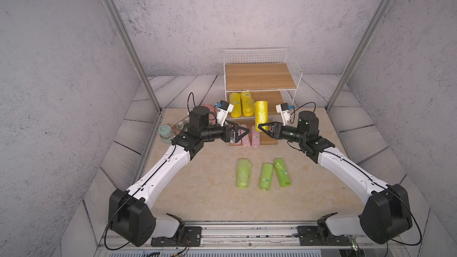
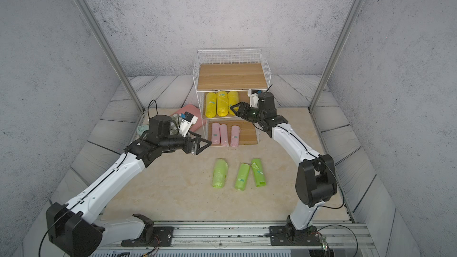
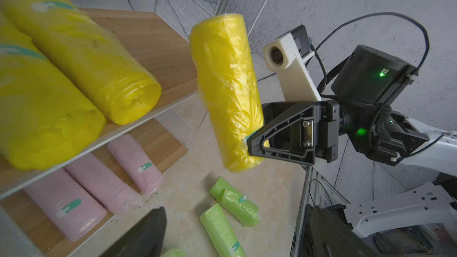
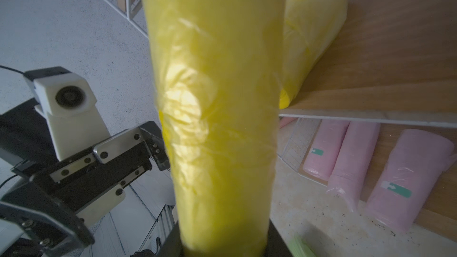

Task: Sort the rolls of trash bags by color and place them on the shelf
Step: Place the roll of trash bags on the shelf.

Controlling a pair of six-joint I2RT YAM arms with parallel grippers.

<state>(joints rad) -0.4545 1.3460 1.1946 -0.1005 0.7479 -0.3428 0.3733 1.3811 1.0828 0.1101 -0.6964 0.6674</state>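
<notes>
The right jaws clamp the lower end of a yellow roll [image 1: 261,110], its long axis upright, just before the shelf [image 1: 256,53]. The left jaws, spread wide and empty, stand at its nine o'clock. The middle board [image 1: 275,96] has a free strip toward three o'clock, beside two yellow rolls [image 1: 247,103] lying twelve-to-six. Headroom under the top board [image 1: 259,76] seems tight. Three green rolls [image 1: 265,176] wait on the counter [image 1: 197,181].
</notes>
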